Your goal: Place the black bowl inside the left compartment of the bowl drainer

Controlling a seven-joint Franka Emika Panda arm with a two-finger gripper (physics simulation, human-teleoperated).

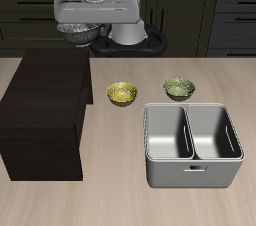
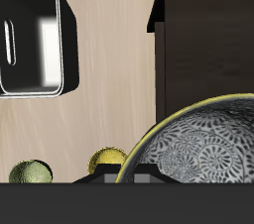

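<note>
The black bowl [image 1: 78, 36] hangs in the air above the back of a dark cabinet, held at its rim by my gripper [image 1: 80, 27], which is shut on it. In the wrist view the black bowl [image 2: 198, 147] fills much of the frame, its silvery patterned inside facing the camera, and my gripper [image 2: 127, 174] sits at its rim, mostly hidden by a dark band. The bowl drainer [image 1: 193, 171], a light-grey bin with two wells, stands near the table's front edge, well away from the gripper. Both wells hold nothing. The bowl drainer [image 2: 62, 10] also shows from the wrist.
A tall dark cabinet [image 1: 42, 110] stands under and in front of the held bowl. A small yellow bowl [image 1: 121, 94] and a small green bowl [image 1: 178, 88] sit on the table just behind the drainer. The wrist view shows the cabinet [image 2: 213, 40], yellow bowl [image 2: 107, 160] and green bowl [image 2: 30, 173].
</note>
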